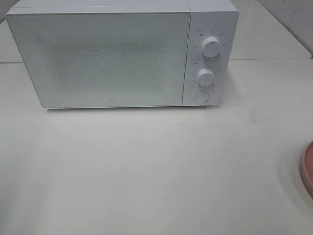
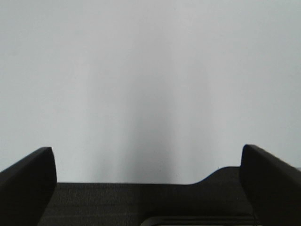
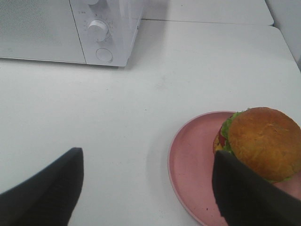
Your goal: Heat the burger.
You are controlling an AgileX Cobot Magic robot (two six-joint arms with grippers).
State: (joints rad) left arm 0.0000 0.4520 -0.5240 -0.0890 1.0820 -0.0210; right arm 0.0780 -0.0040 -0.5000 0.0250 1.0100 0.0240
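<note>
Two dark fingers [image 3: 42, 188] of the right gripper [image 3: 148, 190] fill the near edge of the right wrist view, spread wide with nothing between them. Just past one of them sits the burger [image 3: 263, 141], upright on a pink plate [image 3: 188, 165], so it lies off to one side of the jaw gap rather than centred in it; that finger partly hides its near side. Being round, it offers no long axis to line up with, and the judgement is that the gripper must shift sideways toward the plate before closing.

From the high camera only a sliver of the plate [image 1: 308, 169] shows at the right edge of the table [image 1: 146, 186], and the burger itself is out of that frame. That puts it clearly on the right arm's side.

Over on the left, the left gripper [image 2: 148, 181] also stands wide and empty, facing only a blank pale surface. Behind, the microwave [image 1: 122, 54] has its door closed, well apart from the plate.
</note>
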